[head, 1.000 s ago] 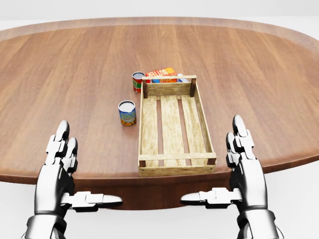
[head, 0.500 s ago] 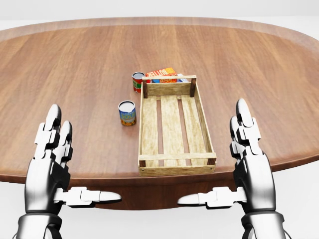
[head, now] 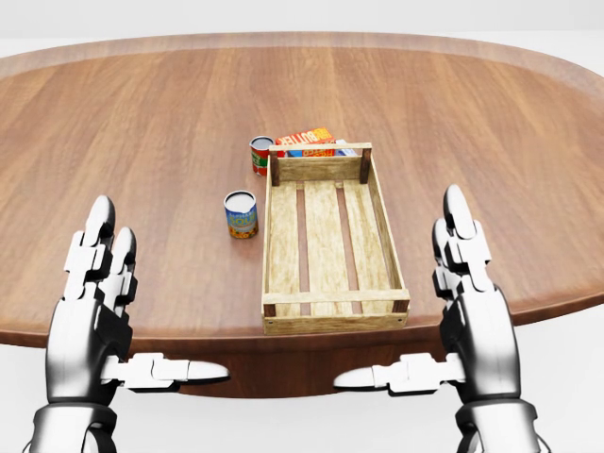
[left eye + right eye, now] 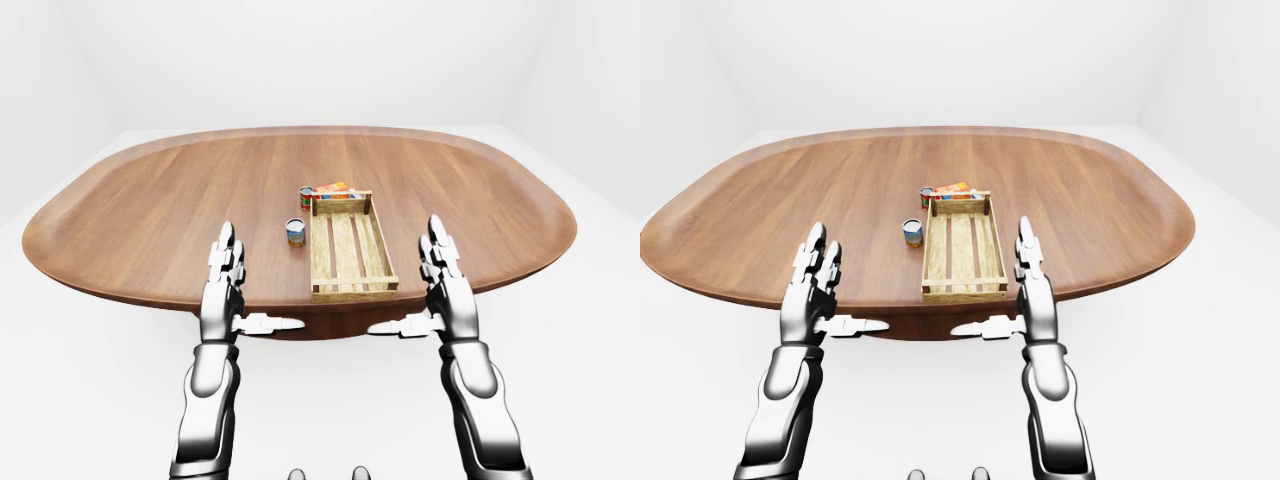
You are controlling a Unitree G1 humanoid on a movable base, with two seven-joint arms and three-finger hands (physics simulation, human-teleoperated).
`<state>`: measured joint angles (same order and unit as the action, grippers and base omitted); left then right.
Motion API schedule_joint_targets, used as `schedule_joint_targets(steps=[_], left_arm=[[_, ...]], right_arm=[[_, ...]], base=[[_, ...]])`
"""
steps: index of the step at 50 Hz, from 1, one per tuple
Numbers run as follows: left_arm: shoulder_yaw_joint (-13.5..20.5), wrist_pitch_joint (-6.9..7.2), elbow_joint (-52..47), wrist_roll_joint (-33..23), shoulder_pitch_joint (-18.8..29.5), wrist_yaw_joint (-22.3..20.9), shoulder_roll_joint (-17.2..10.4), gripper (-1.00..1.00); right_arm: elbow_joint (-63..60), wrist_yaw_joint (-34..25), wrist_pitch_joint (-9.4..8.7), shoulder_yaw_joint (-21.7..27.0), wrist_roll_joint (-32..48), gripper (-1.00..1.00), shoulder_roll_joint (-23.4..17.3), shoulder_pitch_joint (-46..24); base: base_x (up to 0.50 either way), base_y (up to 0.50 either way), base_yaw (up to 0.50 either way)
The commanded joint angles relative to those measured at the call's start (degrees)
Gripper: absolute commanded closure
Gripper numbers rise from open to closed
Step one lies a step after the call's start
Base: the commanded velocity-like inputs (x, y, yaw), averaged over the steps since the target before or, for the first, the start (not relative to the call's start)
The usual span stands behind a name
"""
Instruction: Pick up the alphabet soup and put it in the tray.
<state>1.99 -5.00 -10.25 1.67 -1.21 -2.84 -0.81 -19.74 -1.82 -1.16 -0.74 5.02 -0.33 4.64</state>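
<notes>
Hovering with left hand (image 3: pixel 90 311) and right hand (image 3: pixel 472 307) spread and holding nothing, at the table (image 3: pixel 142 142) edge. Reach not begun. Soup can (image 3: pixel 242 214) standing just left of the tray (image 3: pixel 283 255); next, probably extending one hand toward it.

Holding left hand (image 3: pixel 90 307) and right hand (image 3: pixel 472 302) raised side by side, fingers spread open, thumbs pointing inward.

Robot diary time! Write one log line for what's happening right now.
left hand: open, empty | right hand: open, empty | blue-and-yellow can: upright on brown wooden table, left of empty slatted wooden tray | stage: no grasp yet
</notes>
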Motion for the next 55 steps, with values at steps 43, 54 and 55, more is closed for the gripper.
schedule_joint_targets(steps=[43, 54, 55], left_arm=[[0.0, 0.00, -0.7, 0.2, -0.1, 0.0, 0.0, -1.00], [0.0, 0.00, -0.6, 0.2, -0.2, 0.0, 0.0, -1.00], [0.0, 0.00, -0.6, 0.2, -0.2, 0.0, 0.0, -1.00]], right_arm=[[-2.1, -1.1, 1.07, 0.3, -1.5, -1.00, 0.0, 0.5], [-2.0, -1.2, 1.38, 0.0, -1.5, -1.00, 0.0, 0.7], [-2.0, -1.2, 1.37, 0.1, -1.5, -1.00, 0.0, 0.7]], base=[[0.48, 0.00, 0.00], [0.50, 0.00, 0.00], [0.50, 0.00, 0.00]])
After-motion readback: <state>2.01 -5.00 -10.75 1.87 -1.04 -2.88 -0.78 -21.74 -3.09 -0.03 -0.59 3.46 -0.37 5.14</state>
